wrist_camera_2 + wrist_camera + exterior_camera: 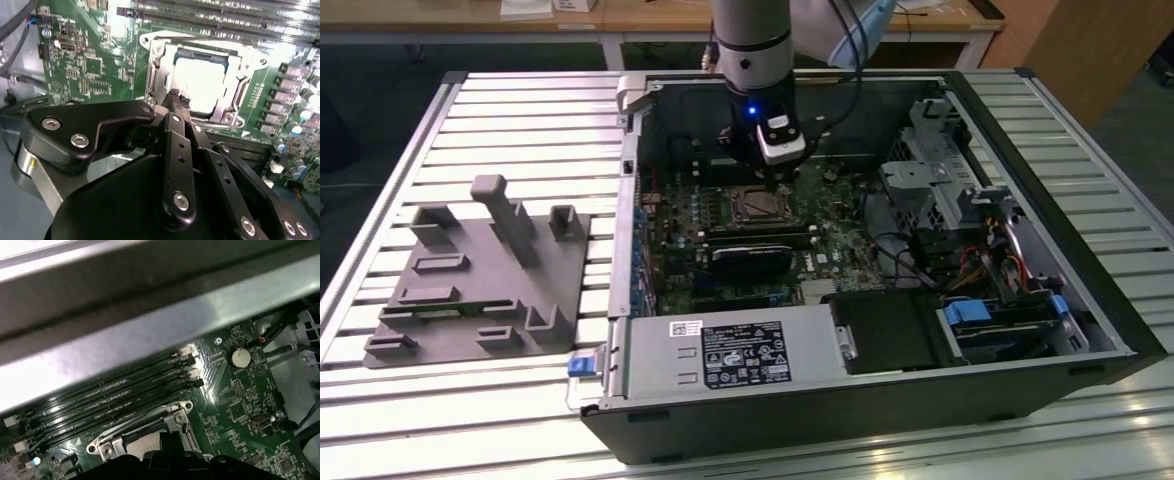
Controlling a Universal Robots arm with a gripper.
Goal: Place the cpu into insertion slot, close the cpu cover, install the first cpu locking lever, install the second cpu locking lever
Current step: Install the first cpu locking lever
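Note:
The insertion slot [757, 205] sits in the middle of the green motherboard inside the open computer case. In the second wrist view the cpu [202, 80] lies in it, pale face up. The shiny cpu cover [235, 62] lies flat around the chip. My gripper [178, 96] is shut, its black fingertips pressed together at the socket's near edge with nothing visibly between them. In the exterior view the gripper [774, 172] hangs just behind the socket. A corner of the socket's metal frame [150, 432] appears in the first wrist view. Whether a locking lever is touched is hidden by the fingers.
Long black memory slots [115, 390] run beside the socket. A black expansion card [750, 258] lies in front of it, with the power supply [720, 355] nearer still. Drive cages and cables [934, 180] fill the exterior view's right. A grey fixture [480, 275] stands outside the case.

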